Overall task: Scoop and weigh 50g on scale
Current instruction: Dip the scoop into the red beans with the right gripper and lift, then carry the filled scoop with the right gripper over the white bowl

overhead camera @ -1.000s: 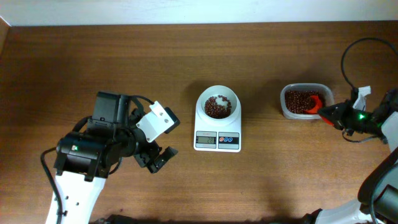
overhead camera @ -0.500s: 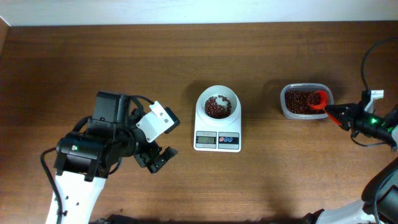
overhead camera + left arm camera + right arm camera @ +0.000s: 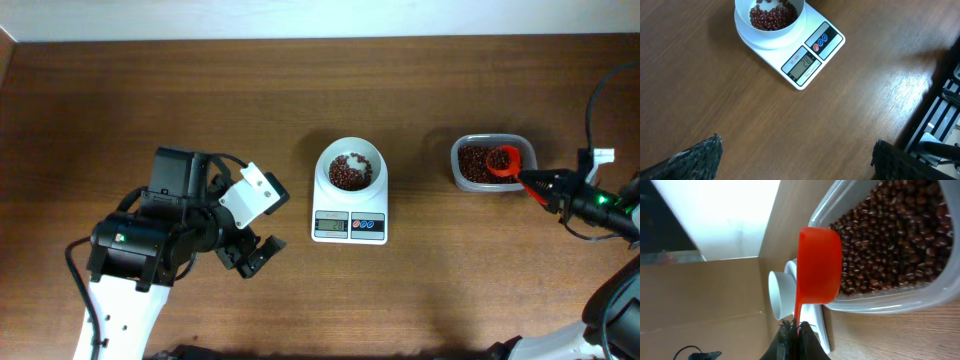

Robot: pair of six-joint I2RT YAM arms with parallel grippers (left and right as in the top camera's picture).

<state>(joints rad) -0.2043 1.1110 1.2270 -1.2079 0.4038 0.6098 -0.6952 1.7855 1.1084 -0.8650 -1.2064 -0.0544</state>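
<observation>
Lifted since a second ago, the scoop (image 3: 503,159) now sits cup-up over the right part of the tub (image 3: 455,166), where before it lay tipped lower into the heap; the right gripper (image 3: 532,183) has drawn back toward the right edge of the table (image 3: 450,290), its jaws pressed together on the scoop's thin handle; the clear tub stands near that right edge, filled with beans (image 3: 476,162); the scale (image 3: 350,205) stands at the table's middle, well apart from the tub, display toward the front edge; its bowl (image 3: 322,170) holds a shallow layer of beans with a white patch of bottom showing; the left gripper (image 3: 255,255) hangs front-left of the scale, fingers spread wide, holding nothing.
</observation>
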